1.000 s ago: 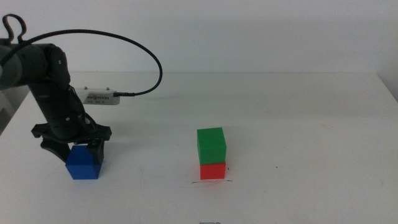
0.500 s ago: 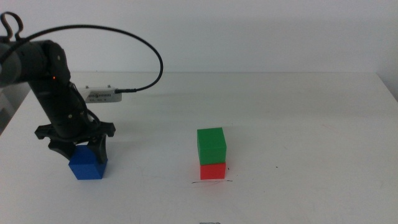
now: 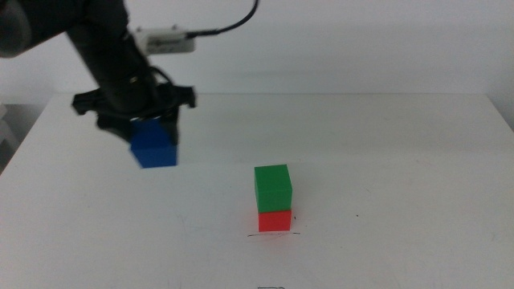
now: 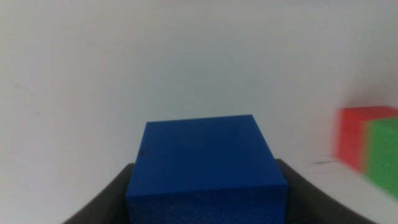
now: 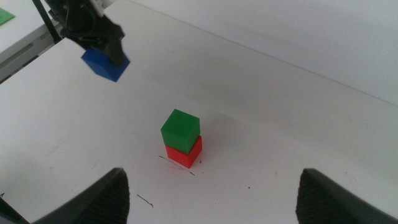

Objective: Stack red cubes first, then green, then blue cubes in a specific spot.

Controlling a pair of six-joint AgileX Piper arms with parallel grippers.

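Left gripper point(image 3: 138, 128) clamped on the blue cube point(image 3: 153, 149), held above the table point(image 3: 401, 160).
The green cube point(image 3: 272, 188) sits on the red cube point(image 3: 275, 220), which rests on the thin pen stroke point(image 3: 273, 234); the blue cube hangs well apart from this stack. The right gripper point(image 5: 211, 208) hovers above the table, its jaws spread wide and empty.

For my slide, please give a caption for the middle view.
Left gripper carries the blue cube above the table toward the green cube stacked on the red cube.
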